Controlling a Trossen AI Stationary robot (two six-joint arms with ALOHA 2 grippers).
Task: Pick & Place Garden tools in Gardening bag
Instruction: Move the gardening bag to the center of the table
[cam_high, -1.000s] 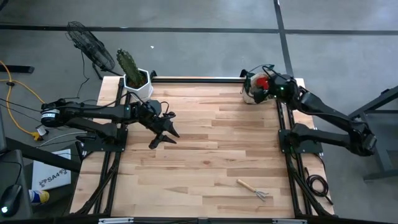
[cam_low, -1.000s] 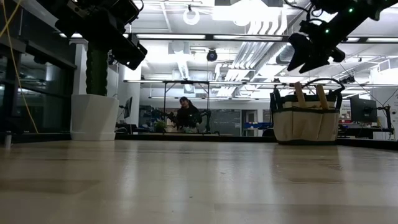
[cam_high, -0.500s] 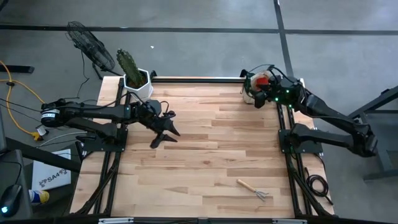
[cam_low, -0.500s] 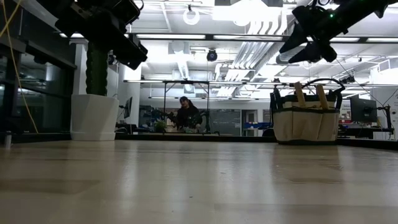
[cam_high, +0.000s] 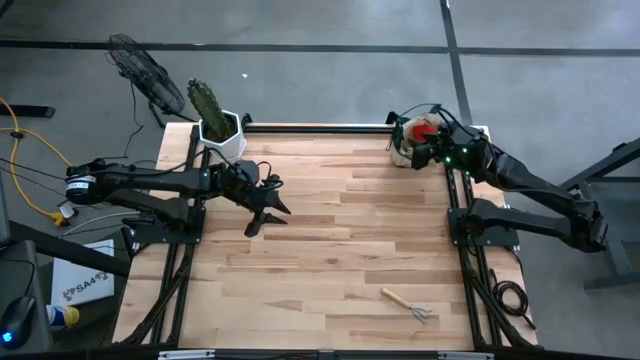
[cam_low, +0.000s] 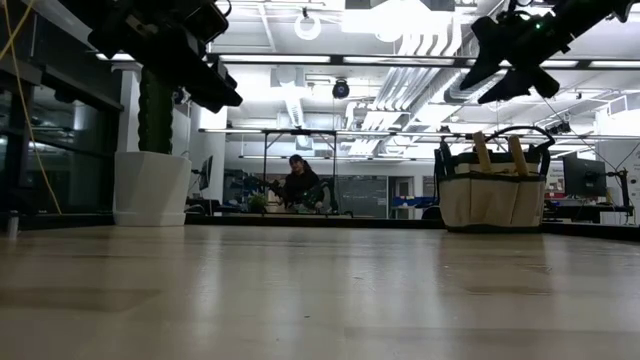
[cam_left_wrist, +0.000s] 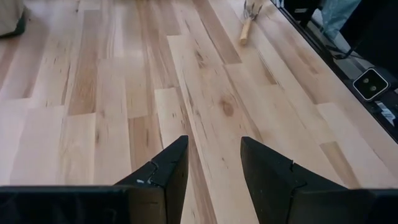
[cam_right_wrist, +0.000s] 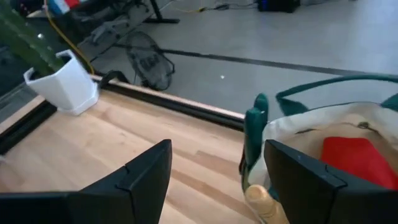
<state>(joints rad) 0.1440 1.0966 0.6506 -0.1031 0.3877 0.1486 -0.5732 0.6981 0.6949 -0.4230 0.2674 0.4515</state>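
At the desk's (cam_high: 330, 250) far right corner stands the bag (cam_high: 408, 145), holding a red piece (cam_right_wrist: 354, 158) and wooden handles (cam_low: 482, 152). Just beside it hovers the right pincer (cam_high: 418, 155), spread and empty. Left pincer (cam_high: 262, 210), spread too, hangs at mid-left. Near right, the rake (cam_high: 410, 305) lies alone.

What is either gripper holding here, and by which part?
Nothing. The right gripper is open and empty beside the gardening bag; the left gripper is open above the bare table.
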